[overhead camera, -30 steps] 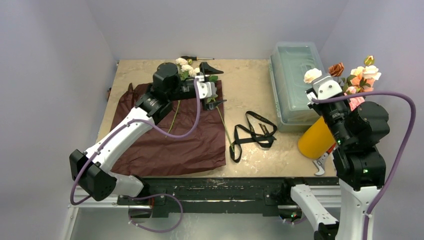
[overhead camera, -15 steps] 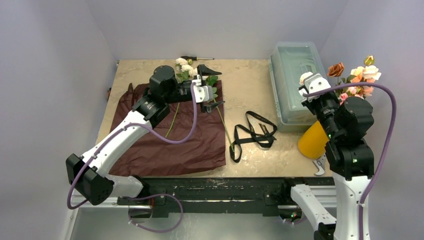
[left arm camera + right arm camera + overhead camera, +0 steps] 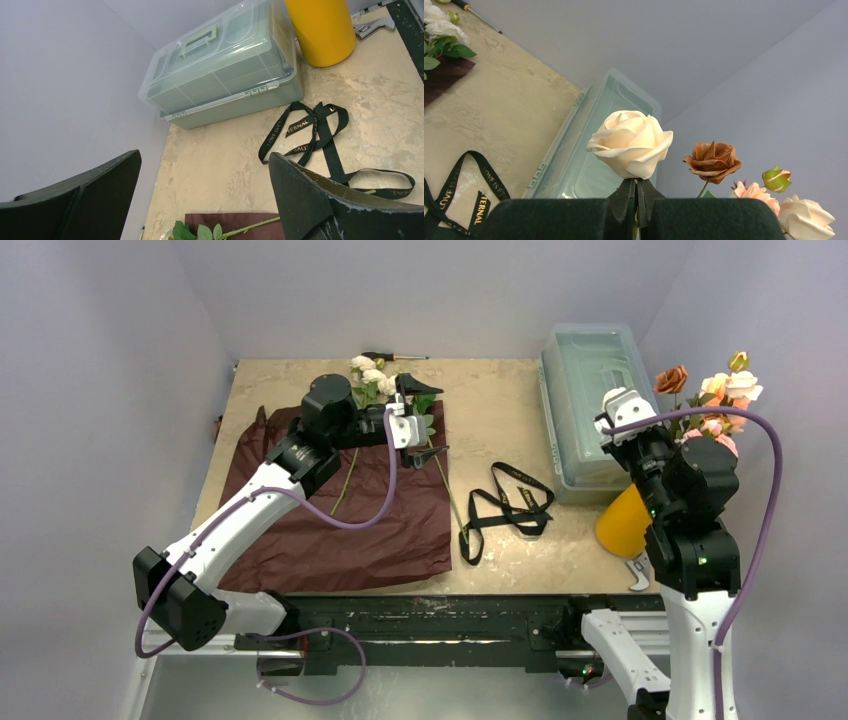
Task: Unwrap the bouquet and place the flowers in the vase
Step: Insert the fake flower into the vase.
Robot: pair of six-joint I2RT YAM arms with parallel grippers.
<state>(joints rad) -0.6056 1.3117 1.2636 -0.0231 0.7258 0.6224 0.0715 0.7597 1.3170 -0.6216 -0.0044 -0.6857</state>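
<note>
right gripper [image 3: 636, 199] clenched on stem of cream rose [image 3: 631, 142], bloom held up over clear box [image 3: 585, 390]. vase [image 3: 620, 525] upright at right table edge, touching box. more roses [image 3: 722, 395] up behind right arm. left gripper [image 3: 204, 159] spread wide, grasping nothing, over leftover flowers [image 3: 372, 375] on maroon paper [image 3: 330, 525]. black ribbon [image 3: 510, 508] loose on table.

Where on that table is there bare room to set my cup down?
The open tabletop between the maroon paper and the plastic box, beyond the black ribbon. The left side is crowded: paper, flowers, the left arm. Vase and box fill the right.
</note>
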